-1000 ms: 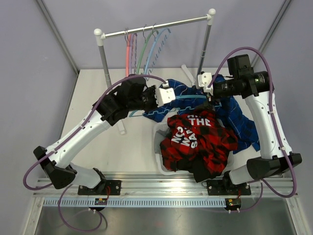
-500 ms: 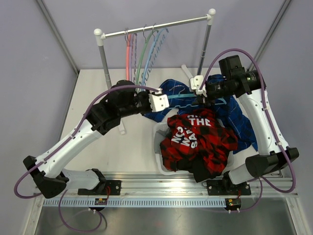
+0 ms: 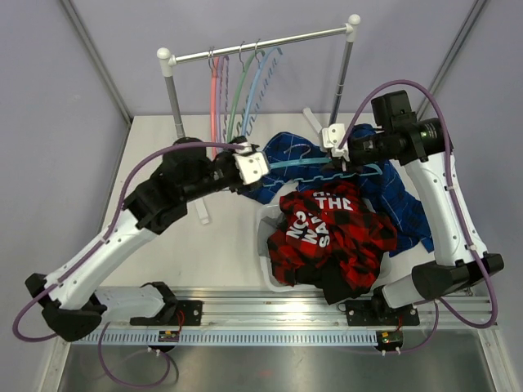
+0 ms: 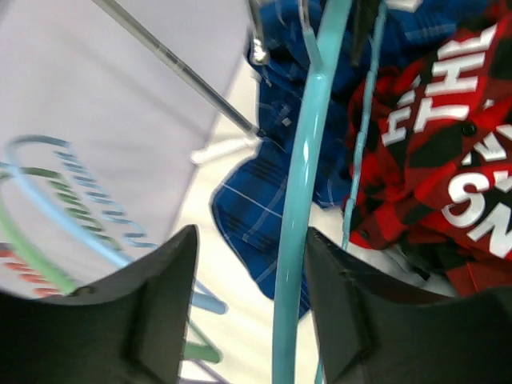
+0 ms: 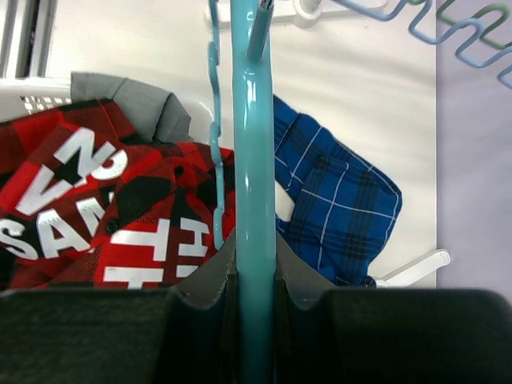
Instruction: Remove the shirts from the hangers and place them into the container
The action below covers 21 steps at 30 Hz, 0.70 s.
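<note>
A teal hanger (image 3: 315,163) hangs level over the table between my two grippers, with no shirt on it. My right gripper (image 3: 346,166) is shut on its bar (image 5: 254,160), which runs straight up between the jaws (image 5: 254,280). My left gripper (image 3: 263,167) is open around the hanger's other end; the teal bar (image 4: 308,160) passes close to the right finger (image 4: 344,312). The blue plaid shirt (image 3: 286,151) lies crumpled on the table under the hanger. The red-and-black plaid shirt (image 3: 331,237) tops the pile in the white container (image 3: 267,245), with a grey shirt (image 5: 136,100) underneath it.
The white-and-steel rail (image 3: 261,45) stands at the back with pink, purple, green and blue hangers (image 3: 237,90) on it. More blue plaid cloth (image 3: 404,208) drapes over the container's right side. A dark shirt (image 3: 343,282) shows at the pile's near edge.
My right gripper has closed on the teal hanger. My left gripper has opened, letting go of the hanger, and its arm has risen a little.
</note>
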Tool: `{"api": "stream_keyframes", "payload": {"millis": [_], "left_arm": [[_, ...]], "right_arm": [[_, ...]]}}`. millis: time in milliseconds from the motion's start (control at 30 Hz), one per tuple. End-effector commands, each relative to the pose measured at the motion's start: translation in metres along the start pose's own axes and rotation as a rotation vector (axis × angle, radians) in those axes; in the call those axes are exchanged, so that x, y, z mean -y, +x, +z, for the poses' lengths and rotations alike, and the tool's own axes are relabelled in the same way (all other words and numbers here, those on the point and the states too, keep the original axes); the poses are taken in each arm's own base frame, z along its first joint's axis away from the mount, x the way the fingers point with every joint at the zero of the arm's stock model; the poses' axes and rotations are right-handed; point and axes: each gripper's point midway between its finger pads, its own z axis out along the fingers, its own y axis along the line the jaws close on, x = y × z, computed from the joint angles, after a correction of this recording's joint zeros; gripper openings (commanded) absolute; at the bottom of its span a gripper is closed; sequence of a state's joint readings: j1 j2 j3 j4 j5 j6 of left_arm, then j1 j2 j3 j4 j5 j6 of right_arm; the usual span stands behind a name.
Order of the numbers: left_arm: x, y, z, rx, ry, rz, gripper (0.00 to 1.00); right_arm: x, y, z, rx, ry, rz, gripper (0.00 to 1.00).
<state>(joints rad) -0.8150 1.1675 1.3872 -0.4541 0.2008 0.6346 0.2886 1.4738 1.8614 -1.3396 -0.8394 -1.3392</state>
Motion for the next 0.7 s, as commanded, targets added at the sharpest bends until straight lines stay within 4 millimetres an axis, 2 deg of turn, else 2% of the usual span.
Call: {"api": "stream_keyframes", "payload": {"millis": [0,33,67,133,167,233,267,300,400,433,567,600,667], "left_arm": [[-0.040,-0.071,-0.047,0.255,-0.183,-0.033,0.64],[-0.042,-0.076,-0.053,0.275,-0.194,-0.056,0.69],[-0.045,-0.084,-0.066,0.305,-0.218,-0.063,0.82],[-0.052,-0.092,-0.079,0.333,-0.257,-0.107,0.97],[-0.055,-0.096,-0.087,0.350,-0.280,-0.120,0.99],[-0.061,-0.104,-0.105,0.378,-0.319,-0.155,0.99],[-0.066,-0.102,-0.111,0.371,-0.355,-0.173,0.99],[-0.068,-0.105,-0.123,0.387,-0.378,-0.196,0.99],[-0.070,-0.097,-0.136,0.380,-0.429,-0.221,0.99],[-0.071,-0.098,-0.146,0.391,-0.449,-0.229,0.99],[-0.067,-0.083,-0.152,0.363,-0.478,-0.258,0.99],[-0.064,-0.077,-0.149,0.352,-0.470,-0.272,0.99],[-0.061,-0.072,-0.149,0.341,-0.472,-0.297,0.99]], "right_arm": [[-0.058,-0.032,-0.026,0.038,-0.117,0.179,0.00],[-0.055,-0.039,-0.030,0.052,-0.099,0.202,0.00],[-0.050,-0.045,-0.032,0.064,-0.067,0.189,0.00],[-0.047,-0.050,-0.037,0.069,-0.025,0.225,0.00],[-0.041,-0.057,-0.042,0.087,0.024,0.197,0.00],[-0.038,-0.058,-0.047,0.092,0.078,0.263,0.00],[-0.030,-0.066,-0.057,0.114,0.147,0.232,0.00],[-0.028,-0.069,-0.062,0.129,0.180,0.278,0.00],[-0.007,-0.072,-0.097,0.191,0.361,0.294,0.00],[0.000,-0.069,-0.111,0.210,0.421,0.365,0.00],[0.024,-0.067,-0.141,0.234,0.584,0.460,0.00],[0.030,-0.060,-0.145,0.229,0.633,0.531,0.00],[0.039,-0.052,-0.153,0.210,0.704,0.566,0.00]]}}
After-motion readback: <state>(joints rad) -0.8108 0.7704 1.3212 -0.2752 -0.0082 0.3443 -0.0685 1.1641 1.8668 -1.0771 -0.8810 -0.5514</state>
